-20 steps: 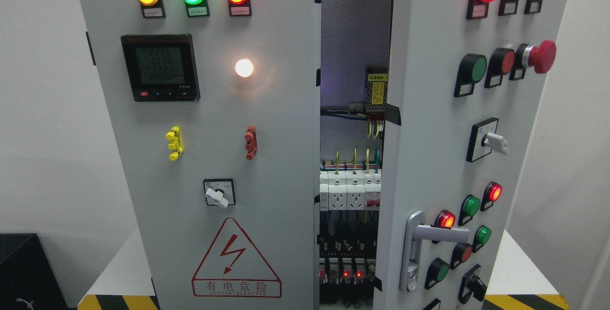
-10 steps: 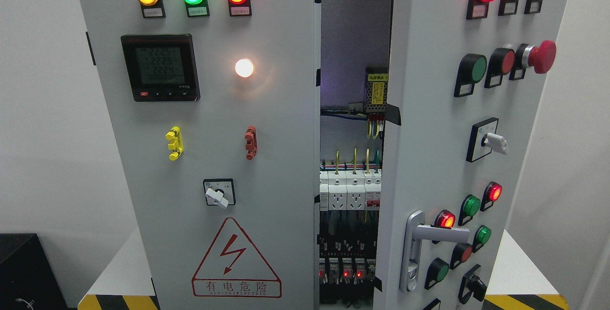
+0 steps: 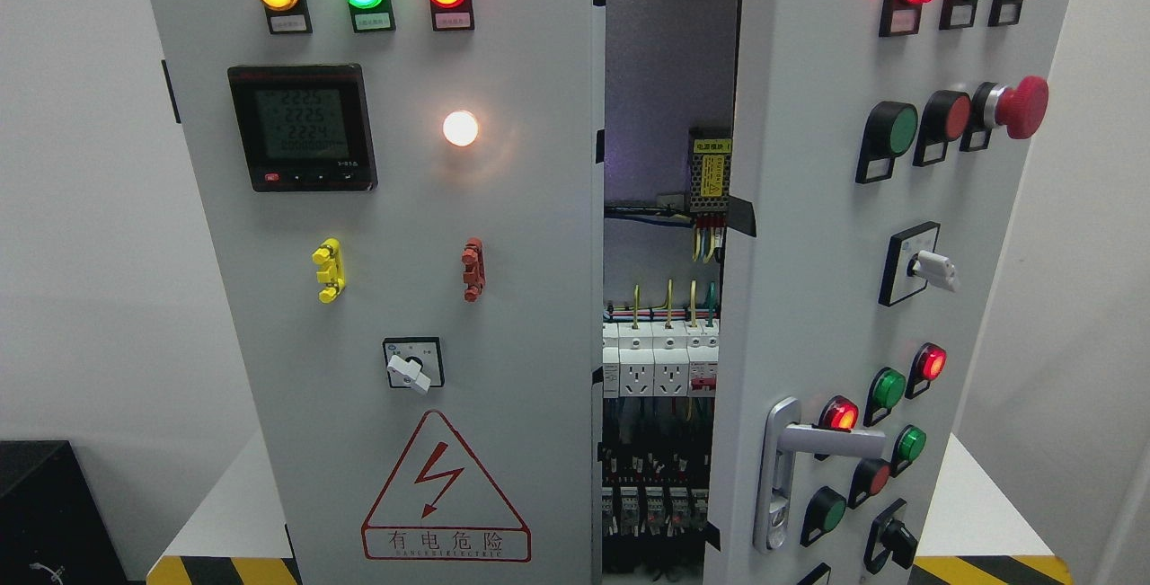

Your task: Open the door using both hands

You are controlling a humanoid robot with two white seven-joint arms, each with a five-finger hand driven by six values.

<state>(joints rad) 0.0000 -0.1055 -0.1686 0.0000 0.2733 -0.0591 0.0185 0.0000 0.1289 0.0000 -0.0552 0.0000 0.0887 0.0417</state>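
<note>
Two pale grey metal doors front one electrical cabinet standing on a white counter (image 3: pixel 988 495) with yellow-and-black hazard striping along its near edge. Left grey door (image 3: pixel 386 297), closed: three round lamps lit amber, green and orange-red along the top; black digital meter (image 3: pixel 301 127) with a lit display; one glowing white lamp; yellow clip and red clip side by side; small rotary switch; red triangular shock-warning sign (image 3: pixel 445 491) at the bottom. Right grey door (image 3: pixel 809 234), swung partly open toward the viewer, with its silver lever handle (image 3: pixel 795 464) low on its left edge; it also carries lamps, push buttons, a red mushroom stop button (image 3: pixel 1020 107) and selector switches. Gap between the doors: white breakers and sockets (image 3: pixel 660 360), coloured wiring, a yellow-labelled module. Neither robot hand shows anywhere, so the state of the fingers cannot be told.
</note>
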